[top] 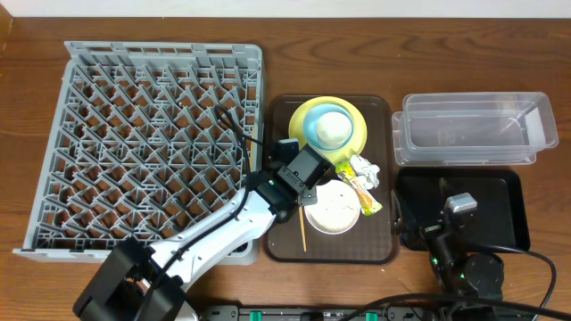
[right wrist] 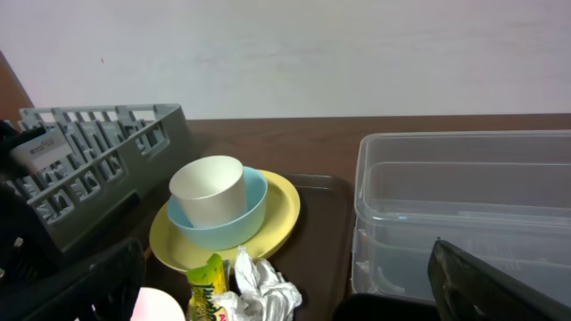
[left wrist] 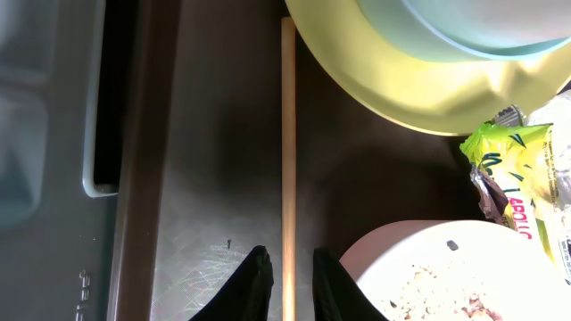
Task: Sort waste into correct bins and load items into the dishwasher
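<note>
L pincer (left wrist: pixel 290 272) sat low over the large brown rectangular serving tray (top: pixel 284 111). Its two black fingertips (left wrist: pixel 254 285) were set narrow w/ a thin wooden chopstick (left wrist: pixel 288 134) running btwn them. Thin dark gaps showed either side of the stick, so couldn't tell if it was pinched or only straddled.

The chopstick lay flat on the tray floor, long axis running near-to-far from the robot. One end stuck out past the pincer towards the robot, the other pointed at the rim of the round yellow plate (left wrist: pixel 419 89). The tray floor was dark, matt and faintly scuffed.

Just R of the stick stood the white bowl (left wrist: pixel 393 254) w/ small white crumb-like bits (left wrist: pixel 428 285) inside. Beyond it lay the yellow-green and orange snack wrapper (left wrist: pixel 513 169). Its dark print ran sideways, approx. "APOLLO", partly cut off. The crumpled white paper scrap (top: pixel 366 168) touched the wrapper.

On the plate sat the light blue bowl (right wrist: pixel 252 214) w/ the small white cup (right wrist: pixel 208 192) upright in it.

The large square grey plastic dish rack (top: pixel 152 143) stood just L of the brown tray. On the R side were the clear plastic rectangular tub (top: pixel 473 129), farther off, and the shallow black rectangular tray (top: pixel 504 192), nearer.

R pincer (right wrist: pixel 285 259) hovered over that black tray, fingers spread wide, holding nothing.

All of it stood on a brown wood-grain table (top: pixel 27 89), w/ a plain pale wall (right wrist: pixel 312 53) behind.
</note>
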Controlling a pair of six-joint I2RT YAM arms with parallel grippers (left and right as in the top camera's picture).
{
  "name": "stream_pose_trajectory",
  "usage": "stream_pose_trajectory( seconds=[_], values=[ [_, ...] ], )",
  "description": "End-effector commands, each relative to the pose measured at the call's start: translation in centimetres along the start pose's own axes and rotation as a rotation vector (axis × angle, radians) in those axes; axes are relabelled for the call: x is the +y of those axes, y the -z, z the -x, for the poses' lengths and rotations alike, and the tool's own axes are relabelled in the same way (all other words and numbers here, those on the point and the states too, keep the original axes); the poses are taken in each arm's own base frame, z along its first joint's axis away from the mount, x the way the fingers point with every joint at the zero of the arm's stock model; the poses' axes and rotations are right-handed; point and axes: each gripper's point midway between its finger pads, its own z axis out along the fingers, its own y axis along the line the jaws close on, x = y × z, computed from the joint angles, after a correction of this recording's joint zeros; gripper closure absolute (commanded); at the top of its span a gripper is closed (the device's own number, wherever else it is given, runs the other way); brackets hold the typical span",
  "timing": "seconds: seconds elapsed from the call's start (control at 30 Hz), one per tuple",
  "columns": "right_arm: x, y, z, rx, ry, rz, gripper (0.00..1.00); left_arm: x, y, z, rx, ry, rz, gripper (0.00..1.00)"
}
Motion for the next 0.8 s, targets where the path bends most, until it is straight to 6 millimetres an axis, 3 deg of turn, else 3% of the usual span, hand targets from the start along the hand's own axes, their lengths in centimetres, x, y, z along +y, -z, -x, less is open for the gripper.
stream_pose_trajectory(
  seconds=[0.0, 0.37, 0.7, 0.77],
  values=[
    [-0.3, 0.0, 0.0, -0.002, 0.005, -0.011, 0.01, 0.4, -0.2, 0.1, -0.012, 0.018, 0.022, 0.81],
    [-0.3, 0.0, 0.0, -0.002, 0.005, -0.011, 0.01, 0.5, -0.8, -0.2, -0.001, 0.027, 0.034, 0.84],
    [-0.3, 0.0, 0.0, -0.002, 0.005, -0.011, 0.01, 0.6, -3.2, -0.8, 0.020, 0.022, 0.061, 0.83],
    [-0.3, 0.0, 0.0, -0.002, 0.005, -0.011, 0.01, 0.6, -3.8, -1.0, 0.025, 0.021, 0.066, 0.79]
  ],
)
